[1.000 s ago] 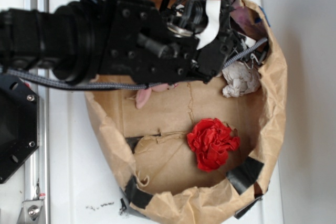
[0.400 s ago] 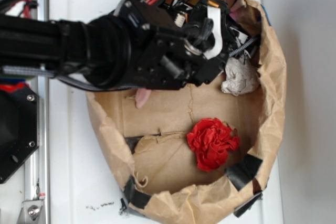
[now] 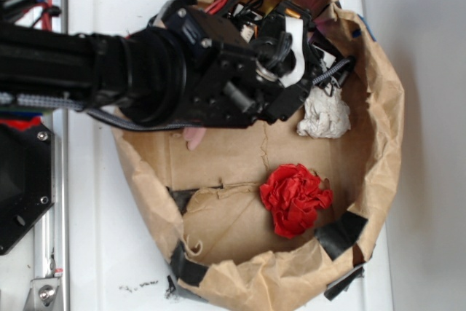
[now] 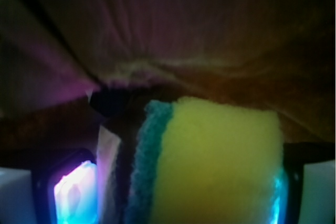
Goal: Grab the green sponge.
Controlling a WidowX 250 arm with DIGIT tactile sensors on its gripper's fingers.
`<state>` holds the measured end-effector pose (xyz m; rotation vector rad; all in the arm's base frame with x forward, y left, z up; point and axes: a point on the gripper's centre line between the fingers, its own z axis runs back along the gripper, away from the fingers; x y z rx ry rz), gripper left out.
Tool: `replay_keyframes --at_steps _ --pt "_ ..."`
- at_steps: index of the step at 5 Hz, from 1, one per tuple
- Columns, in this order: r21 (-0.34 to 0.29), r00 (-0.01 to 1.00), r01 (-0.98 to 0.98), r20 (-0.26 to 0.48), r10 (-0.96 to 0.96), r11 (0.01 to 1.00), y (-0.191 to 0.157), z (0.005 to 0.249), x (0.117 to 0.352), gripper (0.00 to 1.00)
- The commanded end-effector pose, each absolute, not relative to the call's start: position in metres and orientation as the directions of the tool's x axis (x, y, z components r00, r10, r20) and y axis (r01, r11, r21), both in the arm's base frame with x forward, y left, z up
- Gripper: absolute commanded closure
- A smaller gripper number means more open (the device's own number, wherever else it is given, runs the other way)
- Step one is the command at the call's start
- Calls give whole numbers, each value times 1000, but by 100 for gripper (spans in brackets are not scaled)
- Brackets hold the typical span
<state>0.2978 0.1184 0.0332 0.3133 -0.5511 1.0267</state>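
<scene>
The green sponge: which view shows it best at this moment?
The wrist view. There the green sponge fills the lower frame, yellow face forward with its green scouring layer along the left edge, set between the gripper fingers. In the exterior view the arm hides it; none of it shows.

From above, the big black arm covers the top of the paper bag, so the green sponge cannot be seen there. The gripper's tips are hidden too. Only a small bit of a pink toy pokes out under the arm.

Up close, the green sponge is blurry, and the bottom edge cuts it off. The gripper shows only at the bottom corners. The bag behind is dark and fuzzy.
</scene>
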Motion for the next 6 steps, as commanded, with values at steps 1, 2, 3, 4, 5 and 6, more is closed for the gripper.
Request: replay_keyframes --at_steps 1,2,3,4,5,6 --pt "-37 395 -861 580 712 507 120 48 296 100" --pt "-34 410 -855 567 715 517 119 53 295 100" --pt "-46 434 -841 537 723 539 116 67 291 100" --pt "-63 446 -829 524 726 555 112 78 287 100" --pt "-78 444 -827 514 734 556 111 83 284 100" --pt "-72 446 -827 518 730 557 112 81 285 100"
